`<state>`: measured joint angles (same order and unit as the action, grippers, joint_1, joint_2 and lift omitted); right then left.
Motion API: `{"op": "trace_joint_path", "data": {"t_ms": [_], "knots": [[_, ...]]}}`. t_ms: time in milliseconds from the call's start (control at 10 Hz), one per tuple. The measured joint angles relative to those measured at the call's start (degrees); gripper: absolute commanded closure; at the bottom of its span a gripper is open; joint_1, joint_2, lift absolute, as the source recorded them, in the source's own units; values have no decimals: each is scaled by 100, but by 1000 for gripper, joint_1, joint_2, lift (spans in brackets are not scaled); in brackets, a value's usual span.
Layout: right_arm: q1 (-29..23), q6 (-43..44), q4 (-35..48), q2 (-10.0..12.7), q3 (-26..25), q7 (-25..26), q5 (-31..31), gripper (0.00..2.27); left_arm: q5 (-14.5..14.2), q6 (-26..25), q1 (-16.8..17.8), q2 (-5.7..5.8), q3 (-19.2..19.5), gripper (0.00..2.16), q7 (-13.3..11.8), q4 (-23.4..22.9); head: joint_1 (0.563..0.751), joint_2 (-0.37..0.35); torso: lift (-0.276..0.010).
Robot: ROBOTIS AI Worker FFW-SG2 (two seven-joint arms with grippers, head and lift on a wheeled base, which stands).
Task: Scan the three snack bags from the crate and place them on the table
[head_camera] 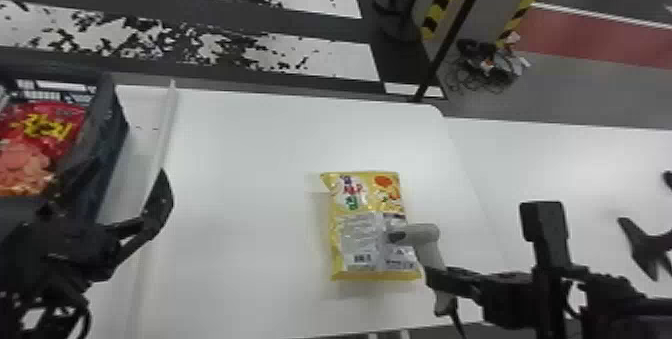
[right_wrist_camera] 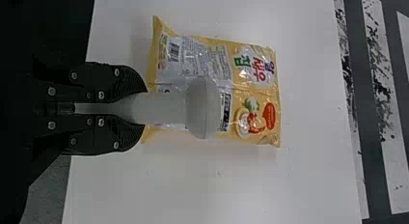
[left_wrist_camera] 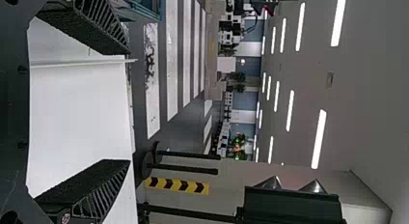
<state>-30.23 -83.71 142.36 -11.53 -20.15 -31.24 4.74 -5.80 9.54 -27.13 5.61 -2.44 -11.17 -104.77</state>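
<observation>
Right gripper [head_camera: 441,281] around scanner [head_camera: 424,235] over barcoded yellow bag [head_camera: 365,223]

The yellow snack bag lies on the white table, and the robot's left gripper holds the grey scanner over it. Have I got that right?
Not quite: the right gripper holds the grey scanner, as the right wrist view shows. The scanner is indeed over the yellow snack bag, which lies on the white table.
</observation>
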Motion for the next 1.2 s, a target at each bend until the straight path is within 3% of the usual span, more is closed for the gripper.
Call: {"op": "trace_joint_path", "data": {"t_ms": [200, 600, 1200], "knots": [[-70, -553, 521, 1, 239, 5, -10, 2256, 0, 45, -40, -11, 23, 73, 1, 0, 695, -174, -62], [-91, -608, 775, 0, 909, 39, -324, 2256, -1, 69, -73, -28, 33, 73, 0, -9, 695, -100, -62], [-39, -608, 497, -23, 1154, 84, -539, 2256, 1, 69, -73, -34, 7, 73, 1, -4, 695, -103, -62]]}}
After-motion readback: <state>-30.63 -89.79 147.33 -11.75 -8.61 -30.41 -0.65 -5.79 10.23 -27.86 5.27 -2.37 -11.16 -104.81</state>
